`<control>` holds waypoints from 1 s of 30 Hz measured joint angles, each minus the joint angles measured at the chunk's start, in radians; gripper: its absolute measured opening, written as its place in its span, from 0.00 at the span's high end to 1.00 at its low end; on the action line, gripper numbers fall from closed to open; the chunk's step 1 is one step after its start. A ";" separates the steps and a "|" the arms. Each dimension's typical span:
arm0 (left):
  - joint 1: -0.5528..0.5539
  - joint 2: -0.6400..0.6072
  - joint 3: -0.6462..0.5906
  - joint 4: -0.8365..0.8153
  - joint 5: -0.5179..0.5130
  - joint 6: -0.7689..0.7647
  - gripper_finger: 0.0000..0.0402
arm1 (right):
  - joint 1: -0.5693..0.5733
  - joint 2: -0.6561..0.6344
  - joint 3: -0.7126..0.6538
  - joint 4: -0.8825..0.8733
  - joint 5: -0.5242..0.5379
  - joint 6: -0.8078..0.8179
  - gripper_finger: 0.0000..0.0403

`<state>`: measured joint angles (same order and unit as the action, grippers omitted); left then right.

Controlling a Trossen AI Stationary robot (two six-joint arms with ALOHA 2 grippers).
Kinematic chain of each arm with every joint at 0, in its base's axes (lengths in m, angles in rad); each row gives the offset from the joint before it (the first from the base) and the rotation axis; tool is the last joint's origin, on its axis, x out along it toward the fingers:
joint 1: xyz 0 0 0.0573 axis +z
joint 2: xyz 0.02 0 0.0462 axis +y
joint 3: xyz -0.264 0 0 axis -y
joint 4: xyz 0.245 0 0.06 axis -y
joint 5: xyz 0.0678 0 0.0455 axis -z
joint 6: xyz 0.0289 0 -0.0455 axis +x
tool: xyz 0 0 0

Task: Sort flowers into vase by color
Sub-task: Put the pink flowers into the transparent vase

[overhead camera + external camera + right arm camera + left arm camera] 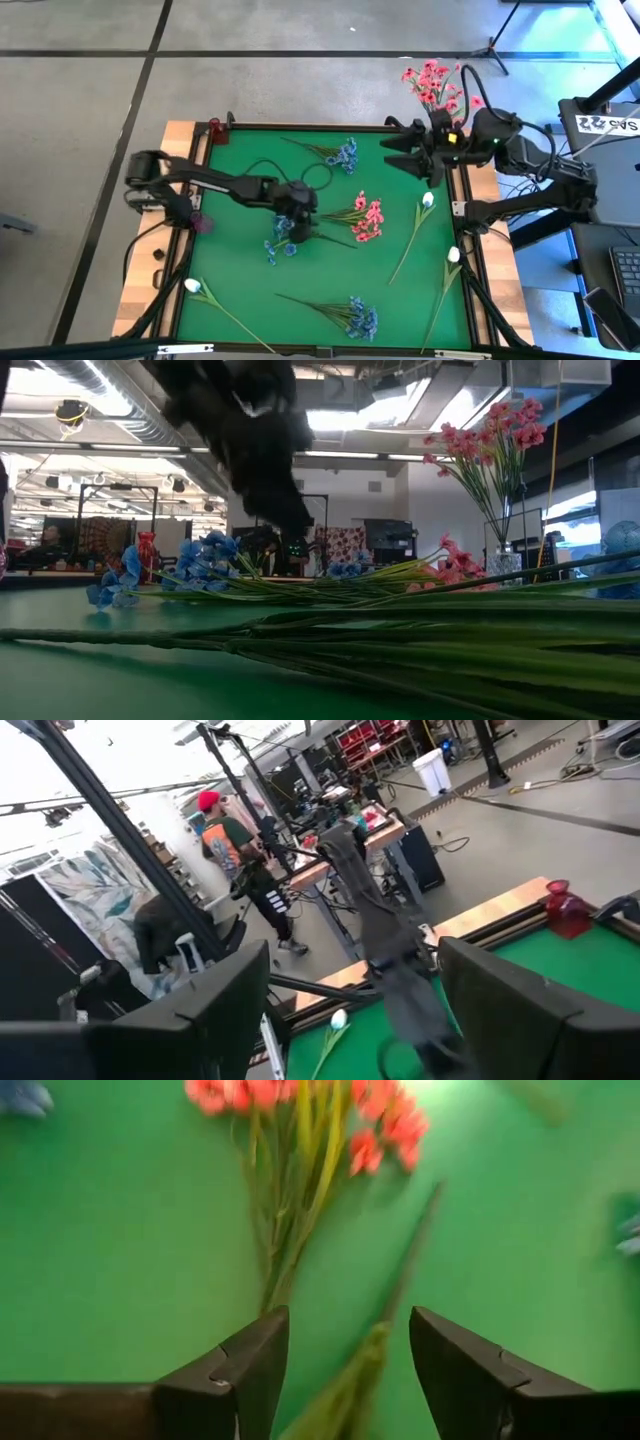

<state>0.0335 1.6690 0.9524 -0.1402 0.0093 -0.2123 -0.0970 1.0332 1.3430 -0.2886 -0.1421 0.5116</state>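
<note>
Looking down from the high view, you have the left tool [292, 218] over the middle of the green counter [240, 290], right above a blue sprig [281, 238] and just beside the pink sprig [364, 216]. That pink sprig lies flat, blooms pointing away from the left tool, stem running back toward it, which suits a stem grasp. The right tool [398, 152] waits at the counter's far edge beside the pink flowers in the vase [437, 86], clear of the work.

In the low view, stems lie flat along the counter and the vase [505, 560] stands upright behind them.

Your left wrist view shows the fingers [250, 1370] spread, a green stem [345, 1390] between them, not yet pinched.

Your right wrist view shows the right tool's fingers [215, 1010] spread, holding nothing.
</note>
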 joint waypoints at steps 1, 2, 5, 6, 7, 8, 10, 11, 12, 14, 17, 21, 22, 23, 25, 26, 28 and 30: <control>0.004 0.027 0.000 0.017 -0.003 0.010 0.49 | 0.009 -0.001 0.001 0.000 0.005 0.003 0.29; 0.009 0.053 0.000 0.033 -0.005 0.016 0.48 | 0.019 -0.001 0.001 0.000 0.013 0.004 0.29; 0.025 0.122 0.000 0.072 -0.019 0.017 0.49 | 0.054 -0.001 0.001 -0.009 0.038 0.005 0.29; 0.028 0.139 0.000 0.078 -0.038 0.012 0.50 | 0.064 -0.001 0.001 -0.009 0.041 0.006 0.29; 0.031 0.153 0.000 0.086 -0.054 0.010 0.50 | 0.074 -0.001 0.001 -0.011 0.046 0.006 0.29; 0.033 0.165 0.000 0.099 -0.060 0.011 0.51 | 0.080 -0.001 0.001 -0.018 0.046 0.006 0.29; 0.034 0.188 0.000 0.108 -0.068 0.016 0.52 | 0.081 -0.001 0.001 -0.031 0.046 0.006 0.29; 0.034 0.200 0.000 0.121 -0.068 0.018 0.53 | 0.080 -0.001 0.001 -0.037 0.046 0.006 0.29; 0.034 0.211 0.000 0.134 -0.076 0.020 0.54 | 0.080 -0.001 0.001 -0.039 0.046 0.006 0.29; 0.034 0.228 0.001 0.159 -0.081 0.007 0.57 | 0.079 -0.001 0.001 -0.041 0.046 0.002 0.29; 0.032 0.241 0.003 0.175 -0.094 -0.039 0.65 | 0.079 -0.001 0.001 -0.043 0.025 -0.048 0.29; 0.023 0.211 0.001 0.158 -0.143 -0.067 0.83 | 0.079 -0.001 0.001 -0.043 0.010 -0.064 0.29; 0.023 0.188 -0.001 0.150 -0.157 -0.068 0.89 | 0.079 -0.001 0.001 -0.042 0.010 -0.064 0.29; 0.022 0.157 -0.002 0.146 -0.181 -0.069 0.94 | 0.079 -0.001 0.001 -0.042 0.010 -0.068 0.29; 0.026 0.076 -0.001 0.161 -0.219 -0.071 0.98 | 0.078 -0.001 0.001 -0.026 0.011 -0.071 0.29; 0.032 0.033 0.001 0.163 -0.230 -0.071 0.98 | 0.078 -0.001 0.001 -0.012 0.011 -0.072 0.29; 0.046 -0.055 0.000 0.159 -0.239 -0.066 0.98 | 0.078 -0.001 0.001 0.029 0.011 -0.072 0.29; 0.057 -0.156 0.000 0.157 -0.251 -0.048 0.98 | 0.078 -0.001 0.001 0.087 0.007 -0.072 0.29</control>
<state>0.0904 1.5127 0.9527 0.0172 -0.2418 -0.2606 -0.0189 1.0321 1.3441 -0.2019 -0.1348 0.4397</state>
